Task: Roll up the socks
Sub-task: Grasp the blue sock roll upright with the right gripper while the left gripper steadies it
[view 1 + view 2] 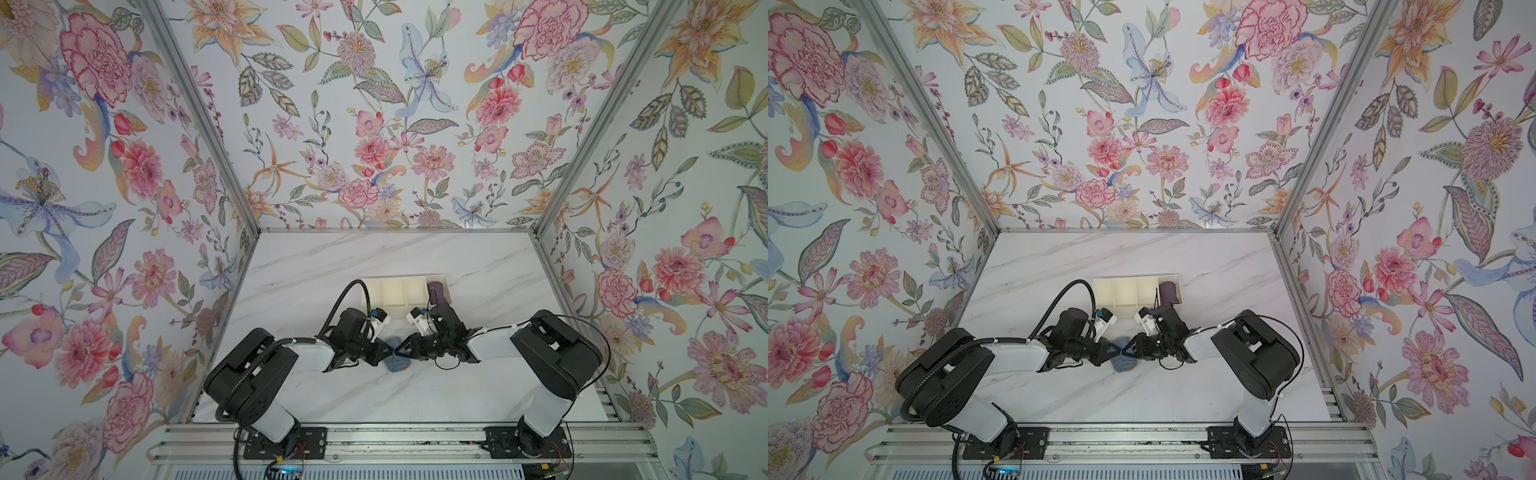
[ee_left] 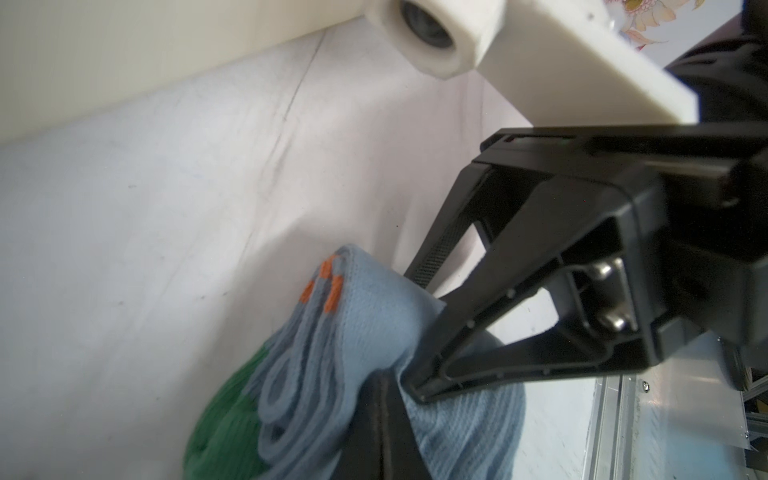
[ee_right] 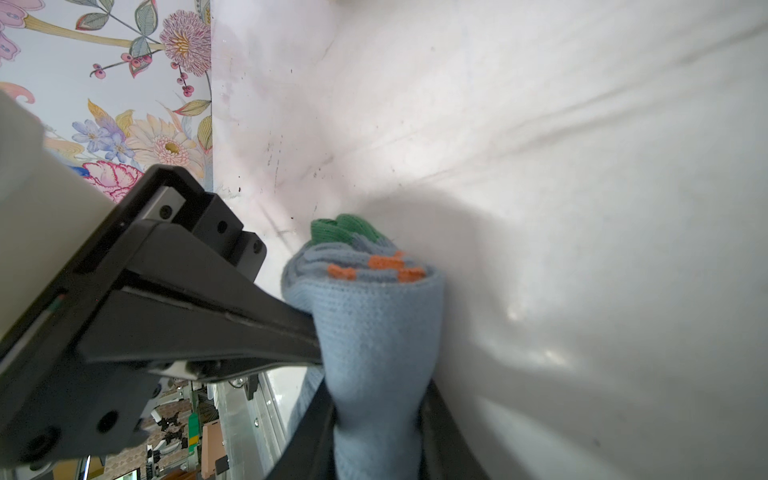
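Note:
The socks [image 1: 397, 364] lie as a blue-grey roll on the marble table, midway between the two arms in both top views. Green toe and orange stripes show at the open end of the socks [image 2: 299, 374]. My left gripper [image 2: 384, 401] is shut, its tips pushed in among the sock layers; a pinched layer cannot be made out. In the right wrist view the left gripper [image 3: 311, 332] enters the side of the socks [image 3: 374, 316]. My right gripper [image 3: 378, 428] is part open on an outer blue fold of the roll, squeezing it narrow between its fingers.
A white divided tray [image 1: 395, 293] stands just behind the grippers. A dark purple rolled bundle [image 1: 436, 291] sits in its right-hand compartment. Flowered walls close in the table at the back and both sides. The arm bases sit on the rail at the front edge [image 1: 374, 446].

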